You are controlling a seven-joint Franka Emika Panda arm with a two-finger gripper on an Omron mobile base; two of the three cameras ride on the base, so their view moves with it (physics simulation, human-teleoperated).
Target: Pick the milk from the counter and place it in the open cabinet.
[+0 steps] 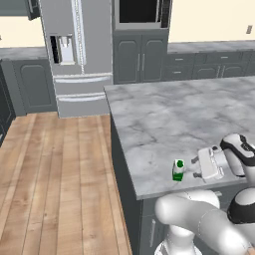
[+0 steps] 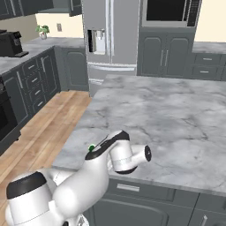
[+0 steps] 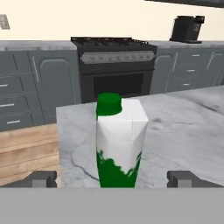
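While the milk [image 1: 178,170] stands upright on the counter [image 1: 164,119], near the front edge and close to the front left corner, the gripper [image 1: 195,168] lies level just beside it on the right, pointing at the carton and apart from it. In the hand view the milk [image 3: 119,142] sits centred between the two fingertips [image 3: 41,179], which stand wide at either side of the carton with clear gaps to it, so the jaws are open and hold nothing. The green cap tops the white carton, and the green band covers its lower part.

In the right base view the arm crosses in front of the carton, and just the green cap of the milk [image 2: 92,148] peeks out at the near left edge of the counter [image 2: 176,114]; the gripper itself is hidden there behind the wrist.

Beyond the counter stands a fridge [image 1: 79,55] against the back wall, with dark grey cupboards [image 1: 140,59] and an oven niche to its right. A wooden floor [image 1: 55,179] runs along the counter's left side. The hand view looks across the counter corner to a black stove [image 3: 114,65] set between grey drawers, with a coffee machine [image 3: 187,28] on the far worktop to the right. The coffee machine [image 2: 11,43] also shows at the left in the right base view, with a small plant [image 2: 43,31] behind it
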